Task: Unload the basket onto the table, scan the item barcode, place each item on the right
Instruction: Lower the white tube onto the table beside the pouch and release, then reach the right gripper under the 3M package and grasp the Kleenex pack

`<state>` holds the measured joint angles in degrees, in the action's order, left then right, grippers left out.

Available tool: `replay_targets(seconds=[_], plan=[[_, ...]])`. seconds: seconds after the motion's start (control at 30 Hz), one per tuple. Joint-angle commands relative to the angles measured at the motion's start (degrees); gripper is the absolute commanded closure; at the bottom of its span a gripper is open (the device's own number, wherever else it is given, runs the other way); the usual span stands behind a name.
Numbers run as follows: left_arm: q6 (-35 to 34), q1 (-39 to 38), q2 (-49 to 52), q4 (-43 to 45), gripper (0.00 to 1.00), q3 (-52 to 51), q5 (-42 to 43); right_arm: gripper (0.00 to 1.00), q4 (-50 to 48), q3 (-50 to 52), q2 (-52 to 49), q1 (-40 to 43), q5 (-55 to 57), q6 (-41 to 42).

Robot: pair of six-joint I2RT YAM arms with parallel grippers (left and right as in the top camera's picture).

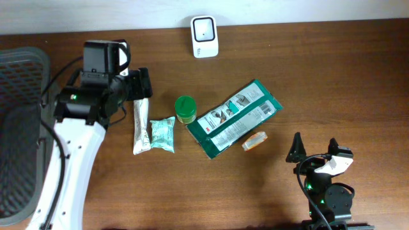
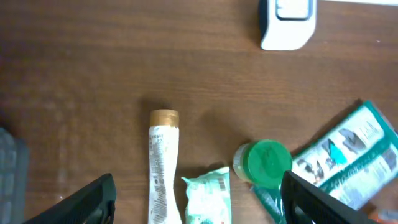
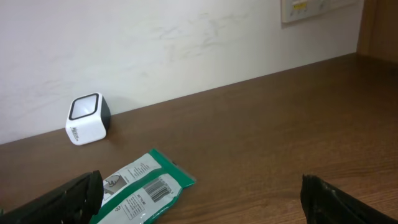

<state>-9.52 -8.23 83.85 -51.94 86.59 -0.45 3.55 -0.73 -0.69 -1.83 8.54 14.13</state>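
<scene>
The left gripper [image 1: 143,87] hangs over the capped end of a white tube [image 1: 140,126], its fingers [image 2: 93,200] spread wide with nothing held. The tube lies flat on the worktop [image 1: 332,76], its long axis running from the gold cap [image 2: 165,117] near the wall back towards the arm's base. I judge it the item to scan, and the left arm is far nearer to it. The right gripper [image 1: 315,153] waits well apart, also open and empty. A teal wipes packet [image 1: 162,134] lies just beside the tube, so it may crowd one finger. Beyond it are a green-lidded jar [image 1: 185,108] and a green flat package [image 1: 234,119]. The white scanner [image 1: 204,36] stands by the wall with bare worktop before it.
</scene>
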Motion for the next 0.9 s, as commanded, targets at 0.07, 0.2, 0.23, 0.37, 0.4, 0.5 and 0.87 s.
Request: replay_targets(seconds=[0.07,0.2,0.23,0.37,0.4,0.5,0.87], plan=[[7.52,3.23,-2.36,-1.55,0.18,3.23,11.32,0.02,0.04,0.42,0.44,-0.04,-0.79,-0.17],[9.01,6.84,-2.36,-3.26,0.18,7.8,15.91,0.01,-0.15,-0.11,0.44,-0.04,-7.08,-0.17],[9.01,7.37,-2.36,-3.48,0.13,8.9,15.91,0.02,-0.28,-0.63,0.44,-0.04,-8.7,-0.15],[9.01,8.28,-2.34,-3.65,0.03,9.7,15.76,0.02,0.59,-4.7,-0.22,-0.04,-13.88,-0.17],[9.18,8.31,-2.34,-3.96,0.01,9.68,15.61,0.02,1.07,-6.08,-0.74,-0.04,-14.99,-0.17],[9.18,8.31,-2.34,-4.37,0.01,9.68,14.16,0.02,2.89,-11.21,-4.17,-0.04,-18.47,-0.17],[9.16,8.31,-2.34,-4.39,0.01,9.68,9.62,0.02,25.97,-43.5,-33.62,-0.04,-22.88,6.32]])
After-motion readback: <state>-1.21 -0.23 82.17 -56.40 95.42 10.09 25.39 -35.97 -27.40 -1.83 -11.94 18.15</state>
